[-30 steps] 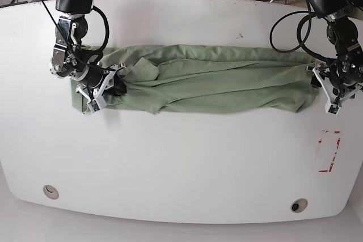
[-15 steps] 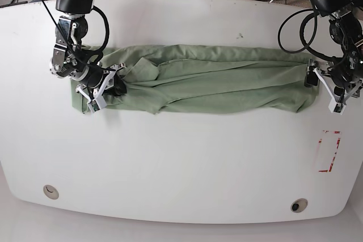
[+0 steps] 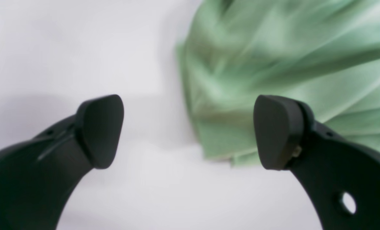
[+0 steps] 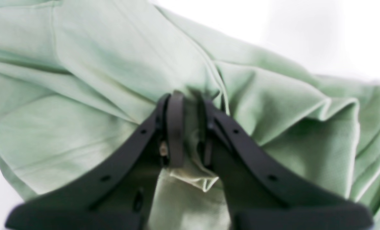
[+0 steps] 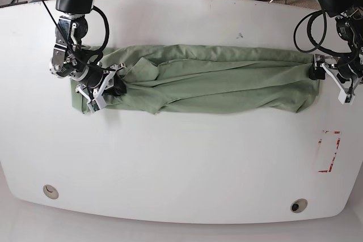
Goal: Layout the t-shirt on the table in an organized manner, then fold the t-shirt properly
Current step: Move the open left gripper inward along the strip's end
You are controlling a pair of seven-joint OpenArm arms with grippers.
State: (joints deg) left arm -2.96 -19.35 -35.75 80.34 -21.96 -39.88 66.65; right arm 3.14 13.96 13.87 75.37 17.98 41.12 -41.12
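Little of the task was done at this moment: the t-shirt (image 5: 210,80) lay across the far half of the table (image 5: 181,162) as a long, bunched band, stretched from side to side but not spread flat, and no real fold was made yet. By my judgement the layout step was only half finished, and all the folding was left. The right gripper (image 4: 190,127) had its jaws nearly closed and pinched a ridge of green cloth at the end of the band that is on the left in the base view. The left gripper (image 3: 190,131) stood wide with nothing between its jaws, just beside the other end of the shirt, whose corner edge lay on the white surface close to one fingertip. Much open room was on the near half of the table, toward the two cable holes (image 5: 299,205). The red tape rectangle (image 5: 329,151) was near the left arm's side but well apart from the cloth. Beyond the far edge, cables lay on the floor.
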